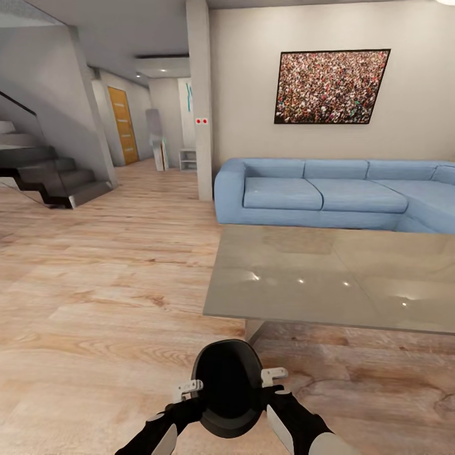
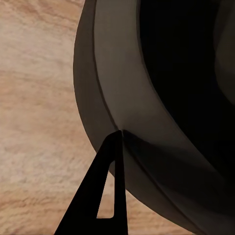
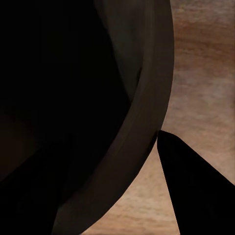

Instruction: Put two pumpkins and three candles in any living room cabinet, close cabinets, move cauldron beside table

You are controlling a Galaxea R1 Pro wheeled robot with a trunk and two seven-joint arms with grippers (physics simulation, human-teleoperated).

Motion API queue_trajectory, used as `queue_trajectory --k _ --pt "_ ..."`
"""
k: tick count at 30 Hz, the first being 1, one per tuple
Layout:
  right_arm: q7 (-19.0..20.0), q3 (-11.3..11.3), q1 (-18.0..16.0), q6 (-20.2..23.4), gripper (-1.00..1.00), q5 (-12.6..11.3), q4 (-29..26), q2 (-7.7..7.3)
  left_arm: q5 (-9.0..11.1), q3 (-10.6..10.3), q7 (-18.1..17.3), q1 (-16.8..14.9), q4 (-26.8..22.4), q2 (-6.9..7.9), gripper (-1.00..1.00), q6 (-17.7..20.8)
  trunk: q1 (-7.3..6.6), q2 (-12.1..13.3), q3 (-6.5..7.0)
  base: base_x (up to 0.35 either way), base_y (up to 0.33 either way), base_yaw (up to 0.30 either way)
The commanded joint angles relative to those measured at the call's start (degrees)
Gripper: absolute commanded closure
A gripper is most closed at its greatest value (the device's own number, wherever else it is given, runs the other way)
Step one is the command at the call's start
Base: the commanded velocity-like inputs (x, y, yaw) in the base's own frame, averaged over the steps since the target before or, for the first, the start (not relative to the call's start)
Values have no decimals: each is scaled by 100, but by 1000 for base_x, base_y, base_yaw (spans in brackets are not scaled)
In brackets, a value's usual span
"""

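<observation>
A black round cauldron hangs low in front of me, held by its rim from both sides. My left gripper is shut on the rim at its left, and my right gripper is shut on the rim at its right. One left finger lies against the cauldron's outer wall. A right finger sits just outside the rim of the cauldron. The grey glossy table stands just beyond, with its near left corner close to the cauldron. The pumpkins, candles and cabinet are out of view.
A blue sectional sofa stands behind the table under a framed picture. A white pillar rises at the sofa's left end. Dark stairs climb at the far left, beside a hallway with an orange door. Wood floor spreads to the left.
</observation>
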Motion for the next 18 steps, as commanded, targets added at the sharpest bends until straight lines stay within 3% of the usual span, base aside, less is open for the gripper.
queue_trajectory --k 1,18 --pt "2 118 -6 22 100 -136 -77 -6 29 -39 1 -1 0 9 100 25 -2 -3 -5 0 0 0" --pt "5 118 -6 25 100 -137 -77 -6 33 -39 1 -1 0 11 100 23 3 -5 -49 39 0 0"
